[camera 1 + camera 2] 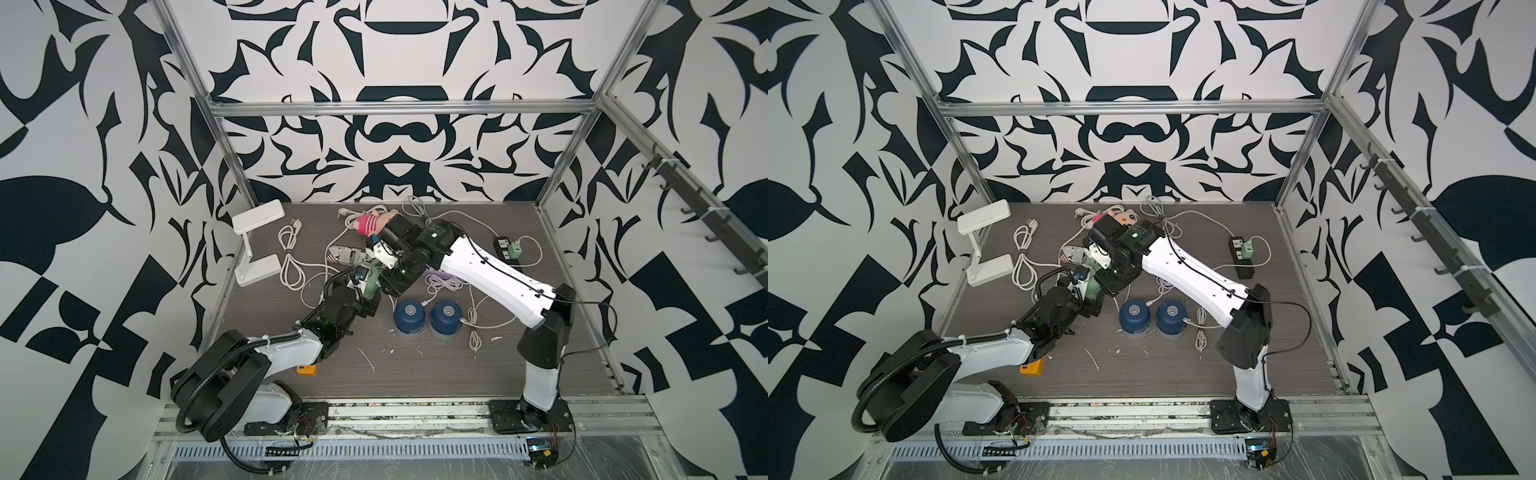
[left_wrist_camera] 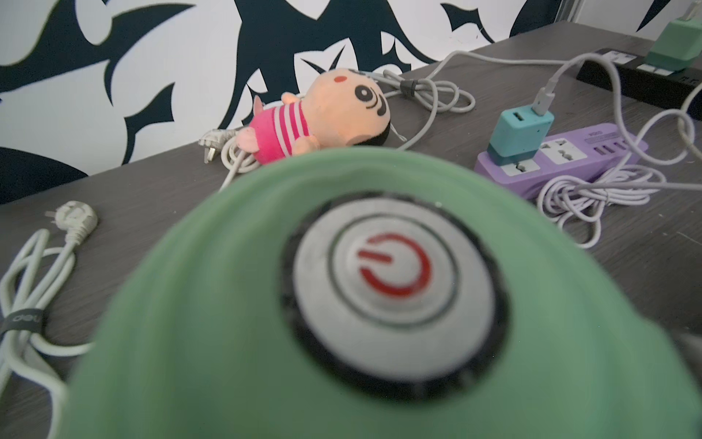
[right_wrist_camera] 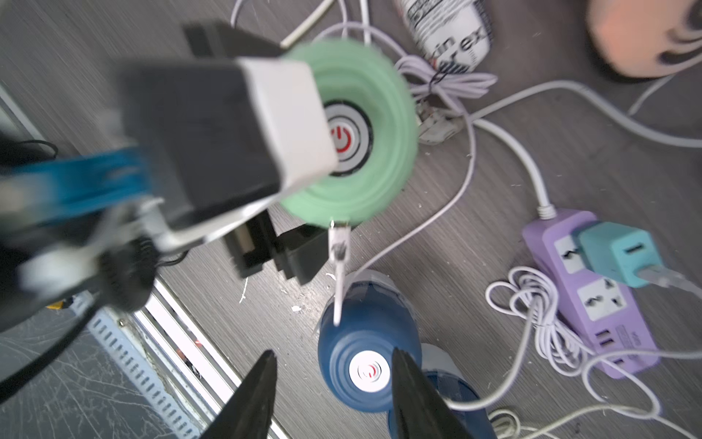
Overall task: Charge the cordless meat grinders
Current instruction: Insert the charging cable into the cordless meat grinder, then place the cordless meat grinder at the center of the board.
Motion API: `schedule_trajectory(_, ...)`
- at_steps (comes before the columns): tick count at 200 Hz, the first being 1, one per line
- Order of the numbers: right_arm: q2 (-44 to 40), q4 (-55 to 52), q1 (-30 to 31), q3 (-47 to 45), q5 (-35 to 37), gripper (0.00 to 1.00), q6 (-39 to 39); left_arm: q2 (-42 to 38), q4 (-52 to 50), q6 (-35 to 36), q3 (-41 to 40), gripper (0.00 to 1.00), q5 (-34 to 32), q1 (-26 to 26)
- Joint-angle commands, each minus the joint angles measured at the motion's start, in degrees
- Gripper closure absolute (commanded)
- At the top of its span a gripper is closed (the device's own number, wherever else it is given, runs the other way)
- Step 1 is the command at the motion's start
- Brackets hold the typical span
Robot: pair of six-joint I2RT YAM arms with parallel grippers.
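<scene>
**A:** What is the room like, starting from the left?

**B:** Black-and-white patterned walls (image 1: pixel 83 208) stand behind an aluminium frame (image 1: pixel 399 109). The table (image 1: pixel 457 374) is grey wood grain, flecked with white scraps. Well left of the left gripper (image 1: pixel 368 291) stand a white desk lamp (image 1: pixel 257 245) and a coiled white cord (image 1: pixel 291 259). An orange power strip (image 1: pixel 306 370) shows under that arm.

**A:** And the left gripper itself?

**B:** Its black fingers (image 3: pixel 292 254) sit on opposite sides of the mint green grinder (image 2: pixel 228 342), clamped on it. The grinder's silver button, with its red power mark, faces the left wrist camera. A white cable plug (image 3: pixel 338 243) meets the grinder's edge. I cannot tell whether it is seated.

**A:** What lies past that gripper?

**B:** A plush doll (image 2: pixel 304 114) in a pink striped top lies beyond it, near the back wall. A container with black-and-white print (image 3: pixel 448 38) lies nearer the gripper.

**A:** And the right gripper?

**B:** The right gripper (image 3: pixel 332 350) is raised over the table just right of the left one, jaws apart and free. Below it a dark blue grinder (image 1: pixel 409 316) stands upright, with a second dark blue grinder (image 1: pixel 446 313) just beside it. To the right of that gripper a purple power strip (image 2: pixel 592 156) carries a teal adapter (image 2: pixel 520 133), with loose white cable around it. Farther right a black power strip (image 1: pixel 505 251) holds a green adapter (image 1: pixel 516 250). A rail of hooks (image 1: pixel 706 216) runs along the right wall.
</scene>
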Motion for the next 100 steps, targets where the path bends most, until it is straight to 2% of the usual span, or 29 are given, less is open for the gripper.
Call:
schedule_trajectory(1, -4.8, 4.6, -0.6, -2.0, 2.0, 0.45, 0.7, 4.0, 10.0, -3.3, 0.4, 0.6, 1.9, 0.1)
schedule_trajectory(50, -7.5, 6.8, -2.5, -6.5, 2.0, 0.45, 1.8, 16.9, 22.1, -7.5, 2.7, 0.53, 6.9, 0.1)
schedule_trajectory(75, -8.3, 7.4, -3.1, -8.0, 1.8, 0.45, 2.0, 21.6, 27.1, -7.4, 3.1, 0.32, 6.1, 0.1)
schedule_trajectory(100, -8.8, 8.0, -3.6, -8.7, 1.7, 0.44, 2.0, 24.2, 29.9, -7.3, 1.4, 0.18, 5.1, 0.1)
